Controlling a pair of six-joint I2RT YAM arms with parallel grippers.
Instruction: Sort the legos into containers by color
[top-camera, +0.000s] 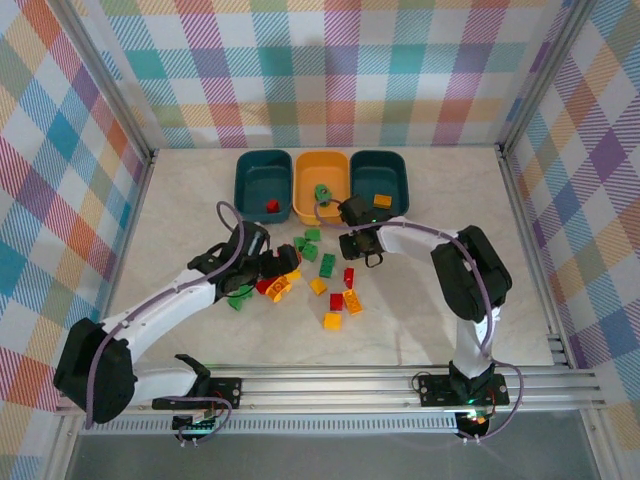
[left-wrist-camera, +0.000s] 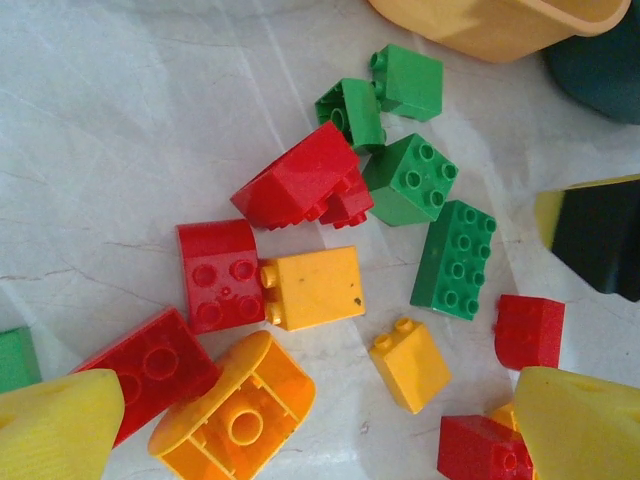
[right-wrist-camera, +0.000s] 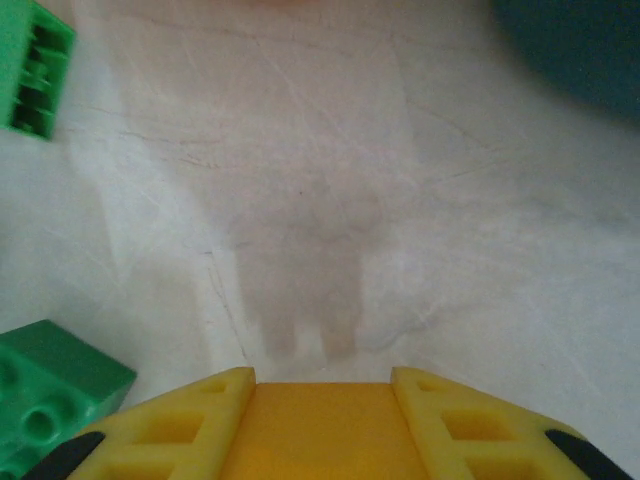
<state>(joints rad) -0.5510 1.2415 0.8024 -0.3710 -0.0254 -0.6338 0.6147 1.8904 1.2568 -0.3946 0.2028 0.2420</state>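
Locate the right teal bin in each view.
Top external: right teal bin, rightmost of the back row.
Left wrist: the bin's dark corner at the upper right edge.
Right wrist: a teal blur in the top right corner.
Landmark: the yellow bin, just left of it in top and left wrist views.

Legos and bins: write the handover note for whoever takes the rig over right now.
Left gripper: open, over the loose pile.
Right gripper: shut on a yellow-orange brick, above the table.
Done: one red lego in the left teal bin, one green lego in the yellow-orange bin, one yellow-orange lego in the right teal bin.
To do: bin the held brick, then sort the pile.
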